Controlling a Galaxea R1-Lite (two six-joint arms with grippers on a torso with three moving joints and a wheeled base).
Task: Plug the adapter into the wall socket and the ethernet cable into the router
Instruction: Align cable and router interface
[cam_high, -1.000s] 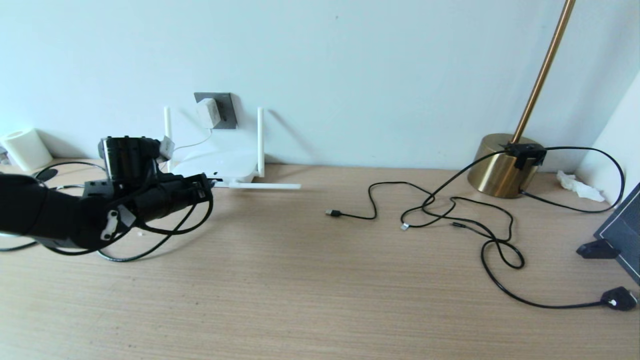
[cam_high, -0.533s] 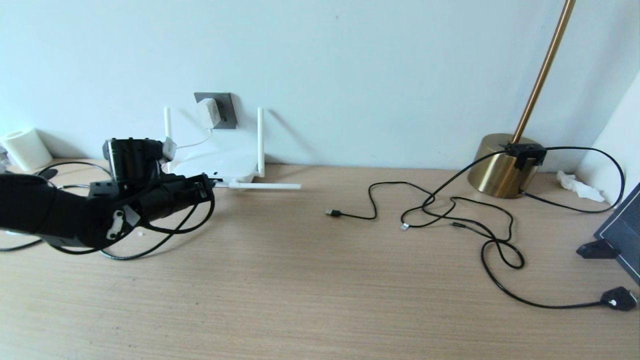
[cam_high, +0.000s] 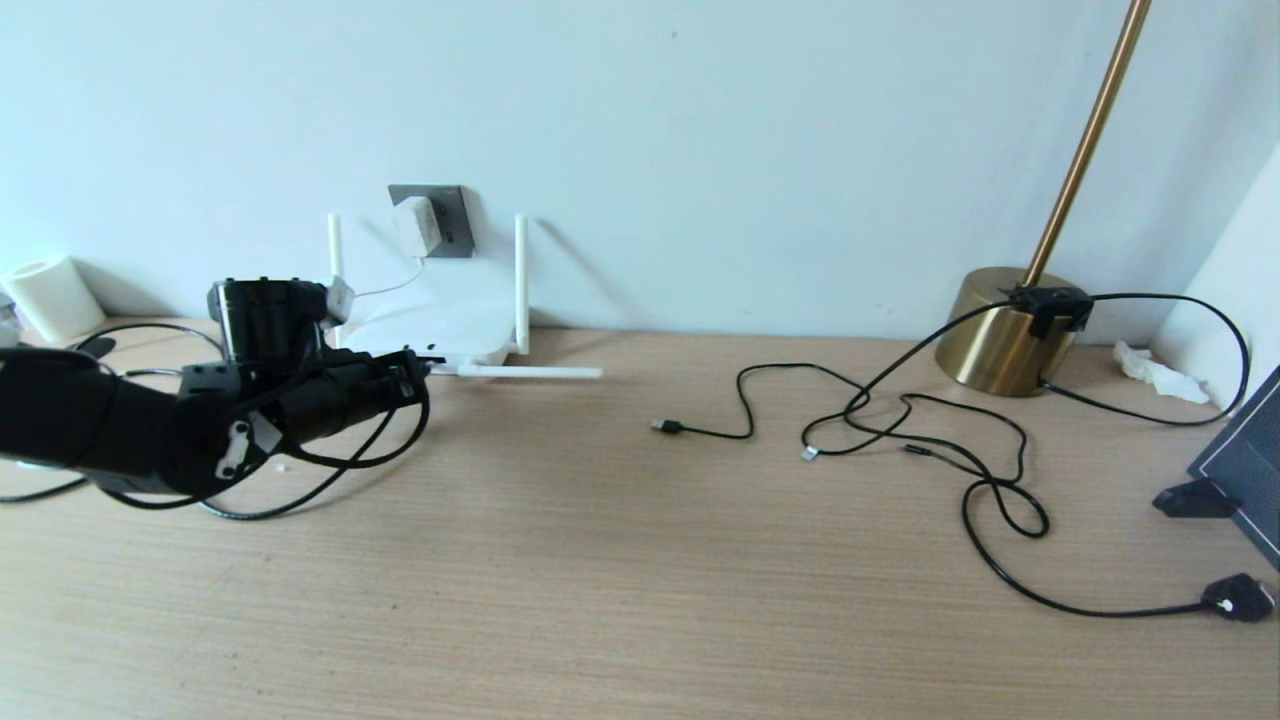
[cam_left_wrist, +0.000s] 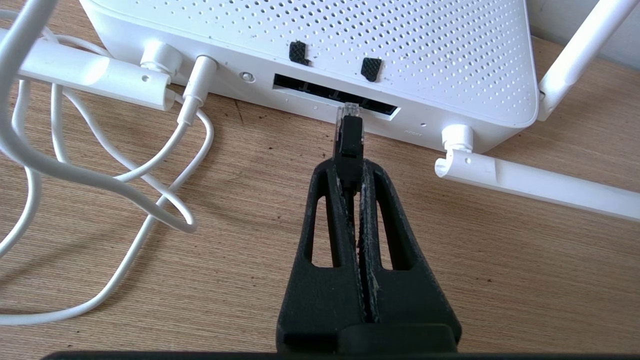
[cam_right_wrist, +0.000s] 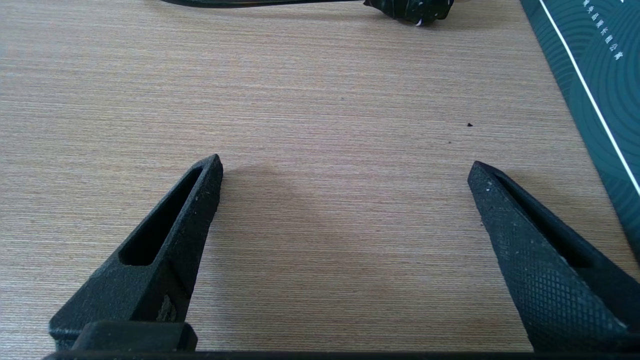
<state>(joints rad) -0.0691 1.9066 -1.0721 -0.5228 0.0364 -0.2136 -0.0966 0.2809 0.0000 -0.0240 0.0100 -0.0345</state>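
The white router (cam_high: 440, 325) lies flat against the wall, its row of dark ports (cam_left_wrist: 310, 89) facing my left gripper. My left gripper (cam_left_wrist: 350, 167) is shut on the black boot of the ethernet cable (cam_left_wrist: 348, 137). The cable's clear plug tip is right at the mouth of a port, and I cannot tell how far in it sits. The rest of the black cable (cam_high: 330, 470) loops on the table under my left arm. The white adapter (cam_high: 413, 226) sits in the dark grey wall socket (cam_high: 458, 215), its thin cord running into the router (cam_left_wrist: 197, 85). My right gripper (cam_right_wrist: 345, 165) hangs open over bare table.
Two router antennas lie folded flat on the table (cam_high: 530, 372) on either side of the ports. A white paper roll (cam_high: 50, 297) stands at far left. A brass lamp base (cam_high: 1000, 340), tangled black USB cables (cam_high: 900, 430) and a dark board (cam_high: 1245, 470) fill the right side.
My left arm has crept a very little toward the router with the plug. Everything else has stayed where it was.
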